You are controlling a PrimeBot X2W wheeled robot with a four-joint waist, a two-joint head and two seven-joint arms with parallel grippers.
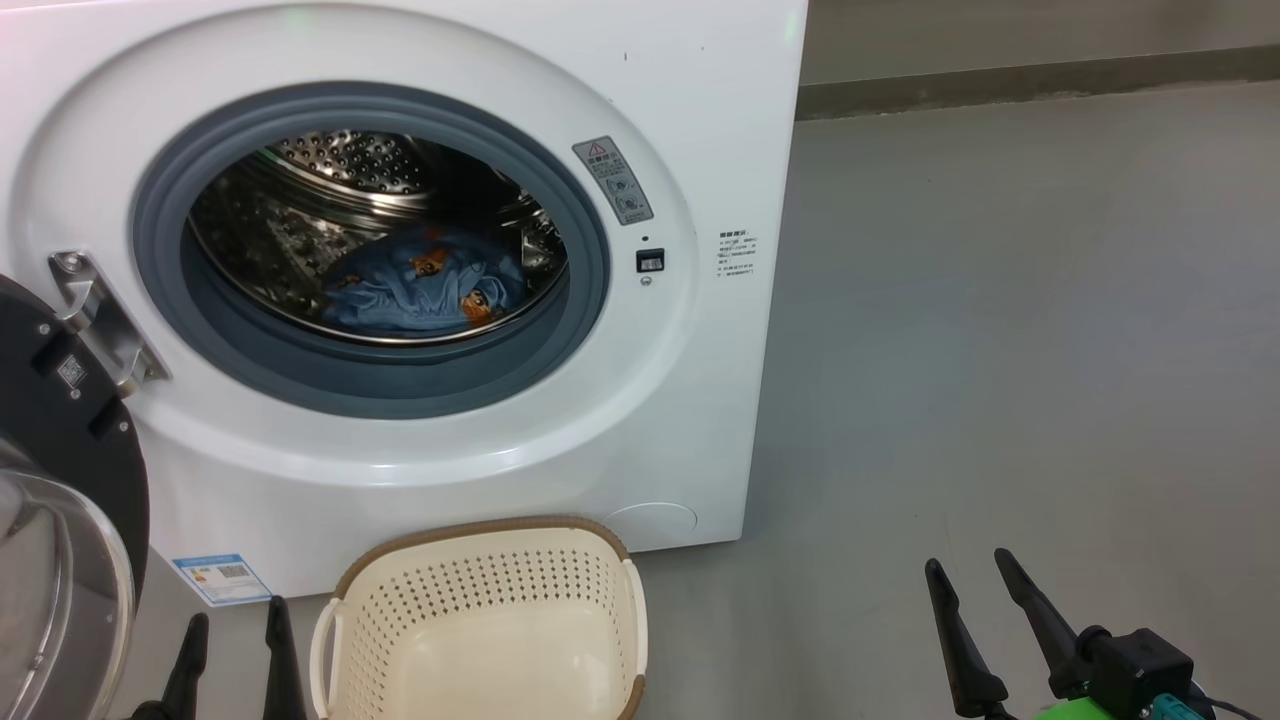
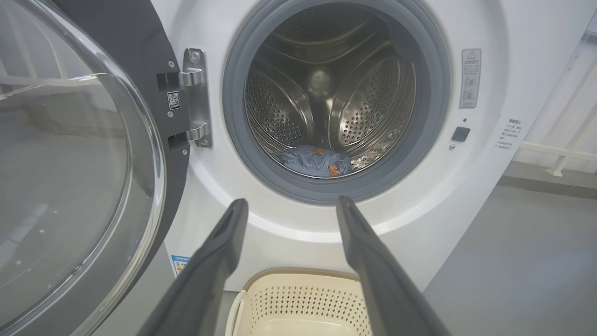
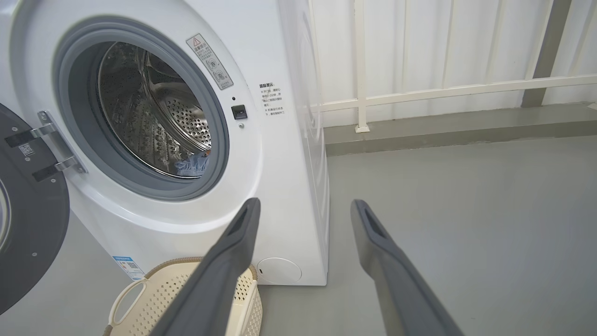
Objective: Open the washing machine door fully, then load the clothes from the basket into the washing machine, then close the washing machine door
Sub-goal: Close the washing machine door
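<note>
The white washing machine (image 1: 700, 110) stands with its round door (image 1: 70, 470) swung wide to the left, glass bowl facing out (image 2: 60, 154). The light blue clothes (image 1: 425, 280) with orange figures lie at the bottom of the steel drum (image 2: 315, 158), a corner showing in the right wrist view (image 3: 193, 164). In front of the machine the cream basket (image 1: 480, 625) has nothing in it. My left gripper (image 1: 235, 625) is open, low, between the door and the basket. My right gripper (image 1: 970, 572) is open over the floor, well right of the basket.
Grey floor (image 1: 1000, 350) stretches to the right of the machine. A white railing (image 3: 419, 88) on a low kerb runs behind it. The open door takes up the space at the left.
</note>
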